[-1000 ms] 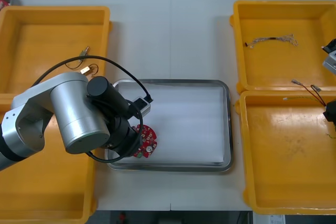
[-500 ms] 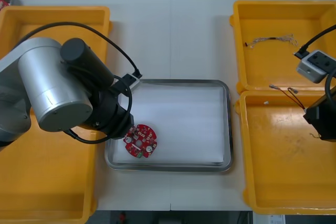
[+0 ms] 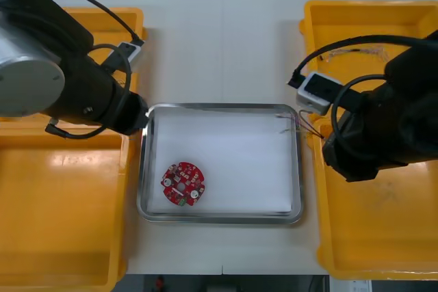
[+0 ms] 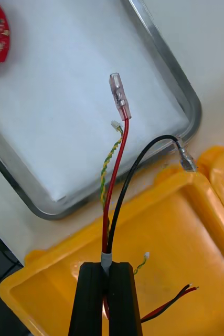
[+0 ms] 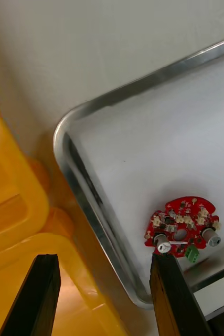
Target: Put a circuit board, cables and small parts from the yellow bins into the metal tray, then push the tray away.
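A round red circuit board (image 3: 183, 184) lies in the front left part of the metal tray (image 3: 295, 169). My left gripper (image 5: 102, 258) hangs open and empty above the tray's rim (image 5: 80, 173) and the neighbouring bin, with the circuit board (image 5: 182, 229) just past one finger. My right gripper (image 4: 107, 266) is shut on a bundle of cables (image 4: 116, 173): red, black and a twisted yellow-green strand. Their free ends reach over the corner of the tray (image 4: 161, 52). In the front view the cable tips (image 3: 290, 123) poke over the tray's right edge from beneath the right arm.
Two yellow bins (image 3: 82, 189) flank the tray on the left and two (image 3: 383, 237) on the right. A thin cable (image 3: 345, 50) lies in the far right bin. The red and black other end (image 4: 174, 299) of the held bundle hangs over the bin under my right gripper.
The left arm let go of the circuit board in the tray and drew back to the far left. The right arm swung in from the right, bringing the cables to the tray's right edge.
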### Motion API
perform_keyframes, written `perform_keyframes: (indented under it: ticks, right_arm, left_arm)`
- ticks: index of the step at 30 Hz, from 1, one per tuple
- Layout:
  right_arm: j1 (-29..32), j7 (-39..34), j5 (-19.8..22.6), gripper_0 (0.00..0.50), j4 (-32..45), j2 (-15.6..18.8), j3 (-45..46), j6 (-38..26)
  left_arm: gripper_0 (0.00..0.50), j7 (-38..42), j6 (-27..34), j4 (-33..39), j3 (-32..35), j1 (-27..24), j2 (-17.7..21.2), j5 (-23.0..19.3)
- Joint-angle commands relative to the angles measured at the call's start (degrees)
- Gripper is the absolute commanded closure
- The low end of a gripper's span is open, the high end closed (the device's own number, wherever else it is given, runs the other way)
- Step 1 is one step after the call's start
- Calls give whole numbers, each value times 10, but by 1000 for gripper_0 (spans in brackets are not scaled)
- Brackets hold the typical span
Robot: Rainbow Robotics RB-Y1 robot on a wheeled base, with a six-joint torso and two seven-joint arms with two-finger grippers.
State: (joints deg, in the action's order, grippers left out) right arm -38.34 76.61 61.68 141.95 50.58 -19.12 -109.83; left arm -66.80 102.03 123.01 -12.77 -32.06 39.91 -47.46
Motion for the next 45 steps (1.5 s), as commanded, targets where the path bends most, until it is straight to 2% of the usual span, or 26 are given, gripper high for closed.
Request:
perform_keyframes:
  ticks: [1,6,11,18,24,32,36,45]
  right_arm:
    - [-64,43,-17,500,-11,-48,-63,-2]
    - [-94,72,-35,500,-34,-87,-107,-2]
    - [-107,144,-80,500,-63,-124,-152,-2]
    - [-107,228,-147,500,-107,-166,-201,-2]
    - [-99,244,-197,500,-138,-177,-259,-2]
    - [-70,252,-208,500,-193,-185,-289,50]
    - [-56,252,-230,500,-205,-190,-302,84]
    - [-31,248,-257,500,-250,-193,-334,119]
  left_arm:
    - [0,0,2,-37,61,-24,-2,-5]
    - [0,-42,-26,-88,90,-26,11,-5]
    - [0,-87,-66,-141,99,-32,31,-1]
    - [0,-147,-117,-207,98,-54,39,4]
    - [0,-203,-165,-261,98,-65,39,14]
    - [0,-273,-225,-334,93,-85,39,13]
    - [0,-302,-268,-367,72,-98,39,14]
    - [0,-320,-341,-420,28,-116,36,25]
